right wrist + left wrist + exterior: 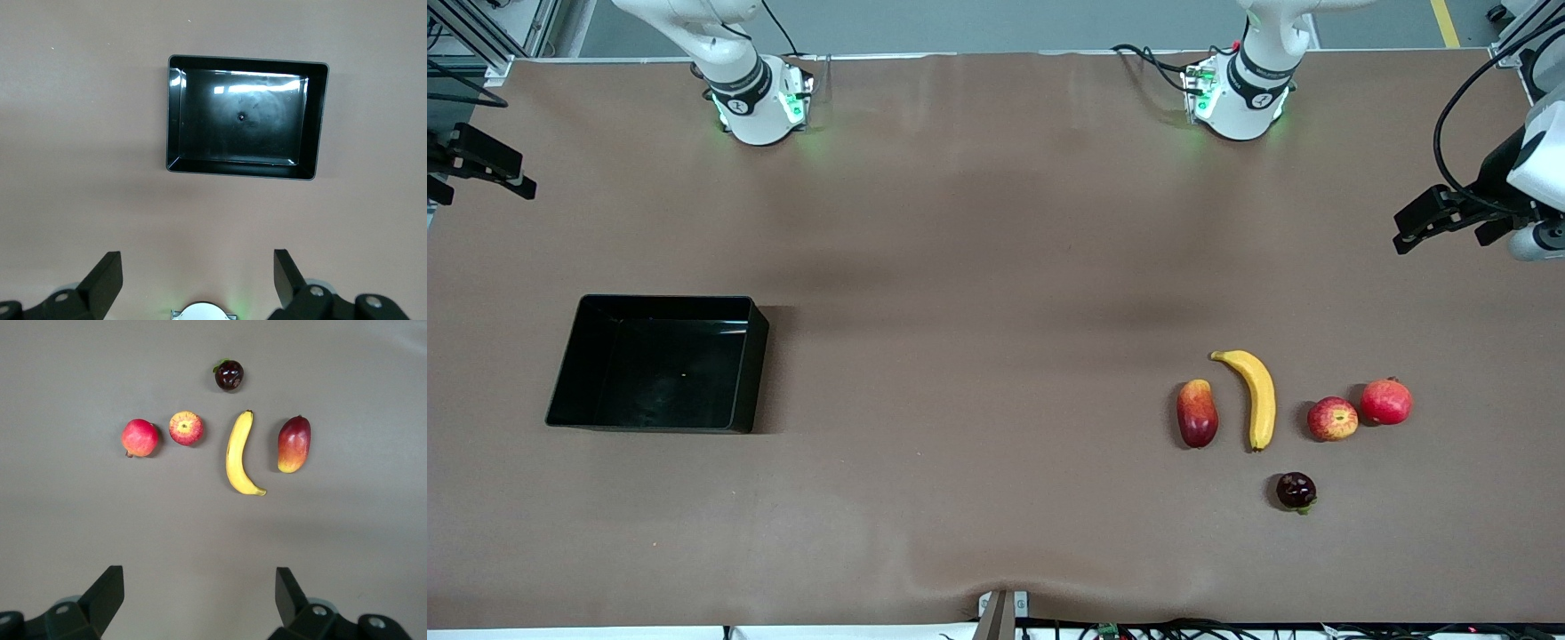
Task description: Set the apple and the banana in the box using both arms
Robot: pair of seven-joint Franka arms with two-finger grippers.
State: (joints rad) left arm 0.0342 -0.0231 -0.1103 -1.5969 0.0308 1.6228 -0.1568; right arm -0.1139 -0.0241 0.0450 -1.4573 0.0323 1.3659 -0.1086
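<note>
The red-and-yellow streaked apple (1332, 419) (186, 428) and the long yellow banana (1256, 397) (238, 453) lie side by side on the brown table toward the left arm's end. The black box (758, 364) (319, 120) stands with nothing in it toward the right arm's end. My left gripper (1445, 236) (200, 600) hangs high above the table beside the fruit, open and holding nothing. High over the table between its own base and the box, my right gripper (471, 173) (198, 280) is also open and holds nothing.
An evenly red round fruit (1385, 401) sits beside the apple. A red-yellow mango-like fruit (1197, 412) lies beside the banana. A dark purple fruit (1296, 491) rests nearer the front camera than both. The arm bases (758, 111) (1238, 102) stand along the table's edge.
</note>
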